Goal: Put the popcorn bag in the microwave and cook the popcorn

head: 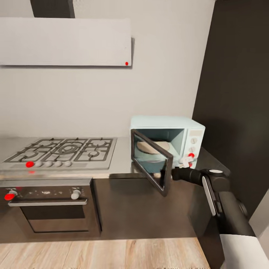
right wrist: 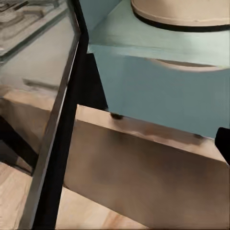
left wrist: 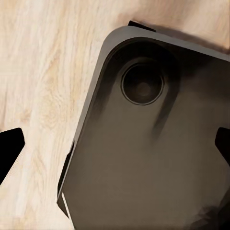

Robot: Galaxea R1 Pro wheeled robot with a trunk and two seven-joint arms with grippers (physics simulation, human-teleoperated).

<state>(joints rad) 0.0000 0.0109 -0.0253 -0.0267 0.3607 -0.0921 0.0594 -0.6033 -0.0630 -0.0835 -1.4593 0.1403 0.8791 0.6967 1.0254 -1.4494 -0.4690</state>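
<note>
The pale mint-blue microwave (head: 188,131) stands on the glossy grey countertop (head: 121,158) with its dark glass door (head: 151,164) swung open toward me. The tan turntable plate (head: 152,146) sits inside the cavity, and its rounded rim (right wrist: 184,12) shows close up on the mint floor (right wrist: 143,43). My right gripper (head: 168,174) is at the door's free edge, open, with one fingertip (right wrist: 223,143) at the frame's side and the door frame (right wrist: 57,139) just in front. My left gripper (left wrist: 115,146) hangs open over the floor with nothing between its fingers.
A steel gas hob (head: 61,151) lies left of the microwave, above a dark oven (head: 50,207) with knobs. A white hood (head: 65,42) hangs on the wall. A tall dark cabinet (head: 239,93) closes the right side. My own dark base (left wrist: 153,158) sits on the wood floor (left wrist: 43,72).
</note>
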